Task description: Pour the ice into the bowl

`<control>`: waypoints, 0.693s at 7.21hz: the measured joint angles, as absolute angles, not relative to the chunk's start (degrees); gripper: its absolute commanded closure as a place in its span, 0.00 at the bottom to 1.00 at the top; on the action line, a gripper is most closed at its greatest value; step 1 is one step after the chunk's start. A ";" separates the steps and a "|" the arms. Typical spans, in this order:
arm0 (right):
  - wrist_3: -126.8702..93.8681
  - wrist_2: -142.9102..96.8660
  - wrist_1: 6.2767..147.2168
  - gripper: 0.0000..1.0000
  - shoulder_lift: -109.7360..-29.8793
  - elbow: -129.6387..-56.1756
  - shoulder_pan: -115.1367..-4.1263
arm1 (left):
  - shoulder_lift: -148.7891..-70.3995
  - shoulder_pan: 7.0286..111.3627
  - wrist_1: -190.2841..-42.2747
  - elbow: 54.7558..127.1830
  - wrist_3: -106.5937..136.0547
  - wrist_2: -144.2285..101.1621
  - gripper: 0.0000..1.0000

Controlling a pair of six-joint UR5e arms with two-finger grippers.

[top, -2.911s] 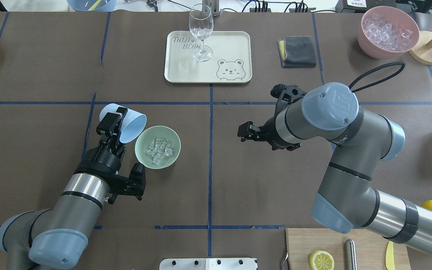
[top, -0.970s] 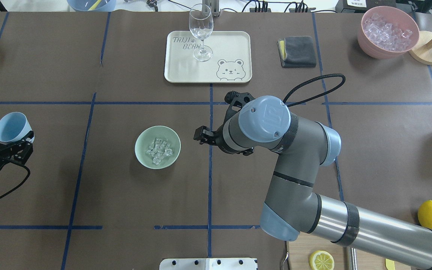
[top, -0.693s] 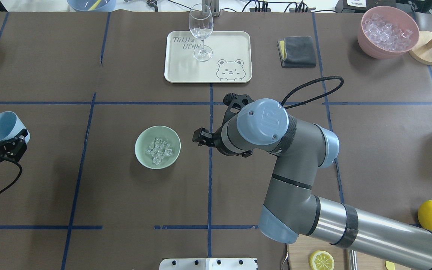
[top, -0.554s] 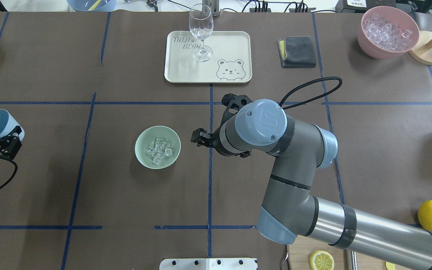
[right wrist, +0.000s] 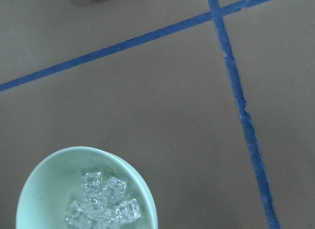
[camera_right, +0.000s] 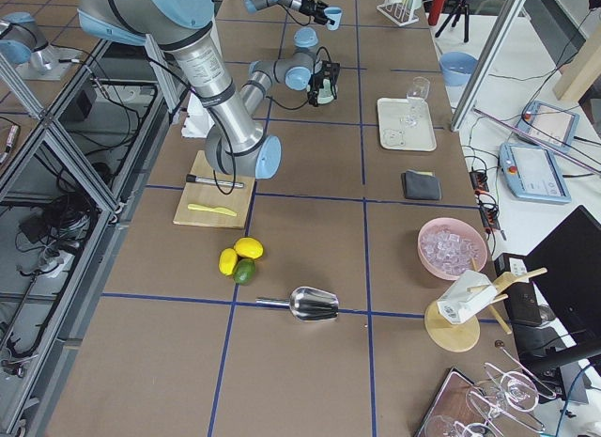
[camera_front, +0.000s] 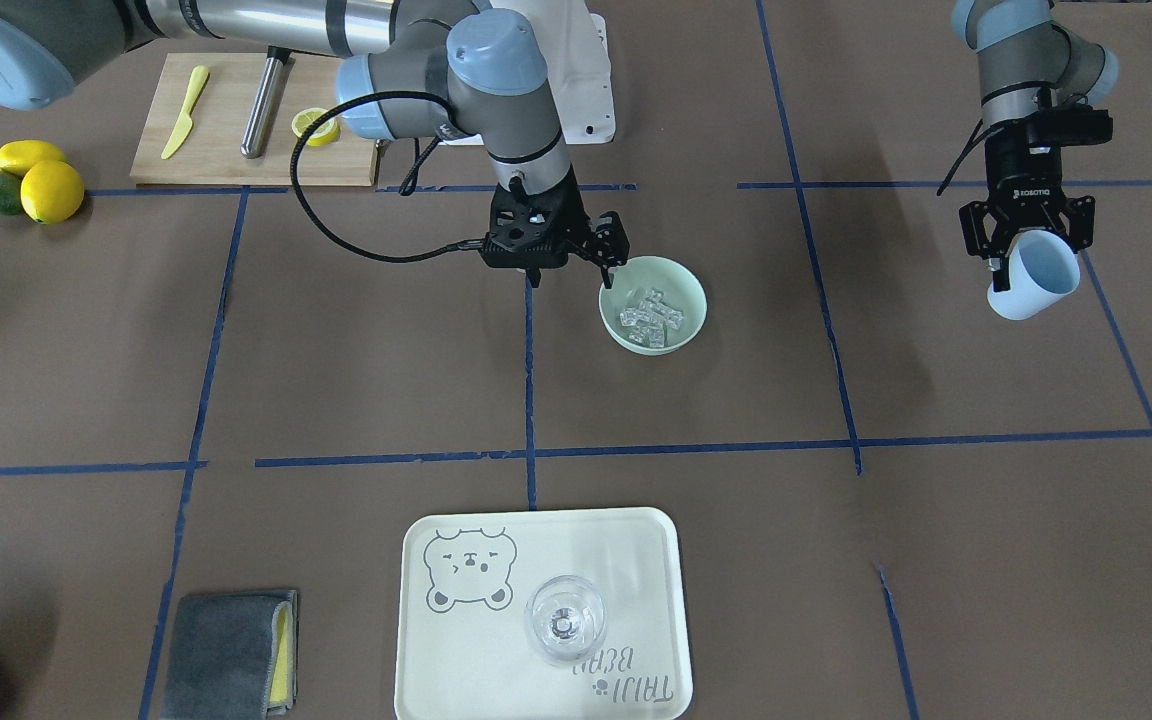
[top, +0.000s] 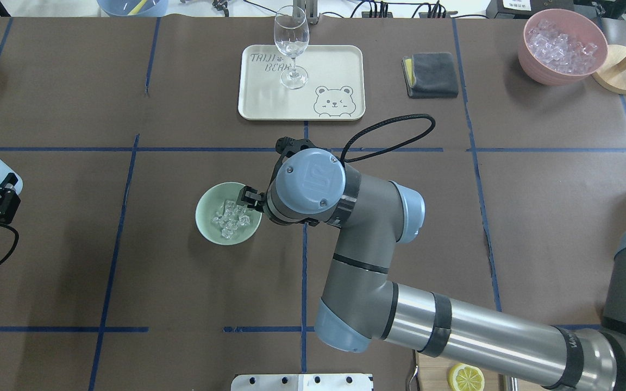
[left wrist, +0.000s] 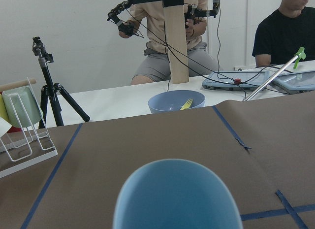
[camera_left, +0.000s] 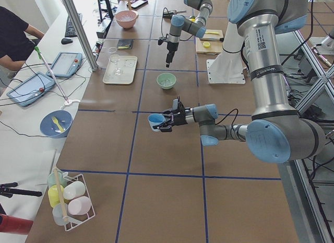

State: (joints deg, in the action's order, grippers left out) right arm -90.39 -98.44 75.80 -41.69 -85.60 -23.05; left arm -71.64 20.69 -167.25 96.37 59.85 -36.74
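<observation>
Now left end effector (camera_front: 1032, 256) clamps the cup (camera_front: 1034, 282); right end effector (camera_front: 576, 262) gapes beside the bowl (camera_front: 638, 342).

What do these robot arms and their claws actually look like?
The left arm and right arm are grey jointed tubes with pale blue round caps and silver sections. The left gripper and right gripper are black and two-fingered; white lettering marks the left. A black cable loops from the right wrist.

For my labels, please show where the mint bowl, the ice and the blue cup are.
bowl (top: 206, 210): overhead view, bare inner wall.
ice (top: 230, 219): overhead view, middle of pile.
blue cup (camera_front: 1034, 278): front-facing view, its side.
</observation>
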 measured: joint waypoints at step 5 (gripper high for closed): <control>-90.87 -96.59 73.12 0.67 -37.43 -76.55 -21.61 | -74.04 20.38 -166.40 93.76 61.16 -35.37 1.00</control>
